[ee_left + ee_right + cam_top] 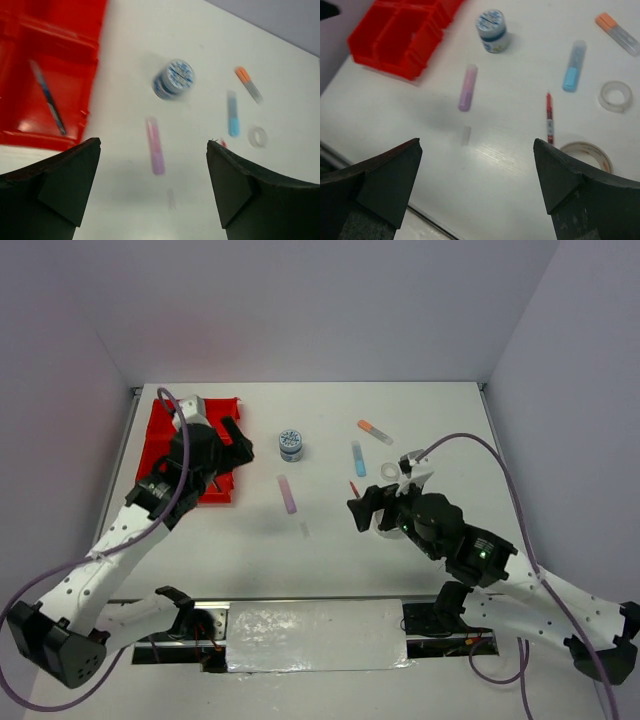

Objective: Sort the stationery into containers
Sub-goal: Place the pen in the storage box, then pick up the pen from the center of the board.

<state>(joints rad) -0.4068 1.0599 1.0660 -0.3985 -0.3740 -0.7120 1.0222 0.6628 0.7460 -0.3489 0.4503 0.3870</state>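
Left claw [152, 145]: fingers spread wide, nothing between them. It hangs over the right side of the red tray [155, 445]. A blue pen [47, 97] lies in one tray compartment.

Right claw [477, 145]: fingers spread wide, empty, above the table [330, 560].

On the table, right of the tray:
- blue-lidded tub [291, 444]
- purple marker [287, 494]
- light-blue marker [358, 458]
- orange-capped marker [375, 431]
- red pen [549, 117]
- small tape roll [615, 96]
- larger tape roll [587, 152], just beside the red pen's near end
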